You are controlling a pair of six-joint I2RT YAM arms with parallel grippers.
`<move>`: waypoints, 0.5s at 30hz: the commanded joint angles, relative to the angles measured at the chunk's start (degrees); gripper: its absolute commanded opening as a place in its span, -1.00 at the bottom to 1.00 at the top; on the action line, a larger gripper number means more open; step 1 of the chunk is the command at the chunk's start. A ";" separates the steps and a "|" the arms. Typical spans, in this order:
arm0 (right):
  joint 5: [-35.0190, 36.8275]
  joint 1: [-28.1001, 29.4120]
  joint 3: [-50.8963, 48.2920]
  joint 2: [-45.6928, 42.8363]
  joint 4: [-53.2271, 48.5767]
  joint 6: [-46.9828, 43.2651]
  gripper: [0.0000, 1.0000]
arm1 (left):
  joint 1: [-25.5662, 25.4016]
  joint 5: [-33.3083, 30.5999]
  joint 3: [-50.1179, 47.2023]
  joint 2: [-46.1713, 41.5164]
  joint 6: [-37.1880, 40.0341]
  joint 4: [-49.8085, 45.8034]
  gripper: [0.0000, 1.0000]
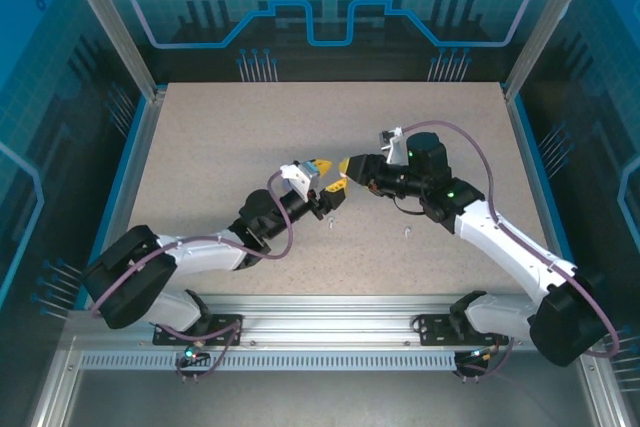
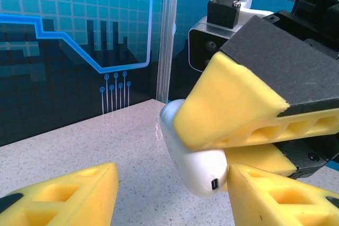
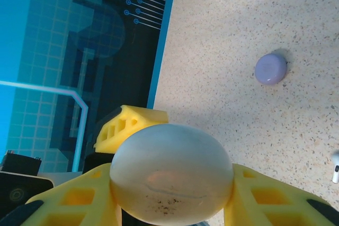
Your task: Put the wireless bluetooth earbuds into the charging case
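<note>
The right gripper [image 1: 348, 165] clamps the white charging case [image 3: 172, 173] aloft, between the wide-spread fingers of the left gripper [image 2: 172, 183] — while a white earbud [image 3: 336, 172] lies on the table [image 1: 220, 147] below, nearer the right arm.

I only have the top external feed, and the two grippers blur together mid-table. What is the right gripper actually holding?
Observer: The right wrist view shows the right gripper shut on a white rounded case, with a yellow pad on each side.
Operator: Is the left gripper on that case too?
Observer: No. In the left wrist view the left gripper is open, and its fingers straddle the case's lower end without closing on it.
Operator: Is anything loose nearby?
Observer: The right wrist view shows a pale purple round piece lying on the table, apart from the held case.
</note>
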 commanded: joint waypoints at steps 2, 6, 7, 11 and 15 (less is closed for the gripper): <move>-0.06 1.24 -0.64 -1.46 3.09 1.70 -0.20 | -0.44 -1.14 -0.21 1.15 -1.90 4.54 0.14; -0.24 1.85 -0.64 -1.46 3.88 2.51 -0.20 | -0.38 -0.89 0.00 2.07 -2.44 5.35 0.11; -0.25 2.04 -0.64 -1.47 3.88 2.64 -0.20 | -0.38 -0.88 -0.09 2.36 -2.54 6.16 0.09; -0.31 2.62 -0.64 -1.45 3.94 2.87 -0.20 | -0.37 -0.88 -0.10 2.94 -2.63 7.94 0.00; -0.42 3.02 -2.34 -1.15 3.85 2.95 -0.20 | -0.39 -0.54 -0.10 3.29 -2.63 9.48 -0.01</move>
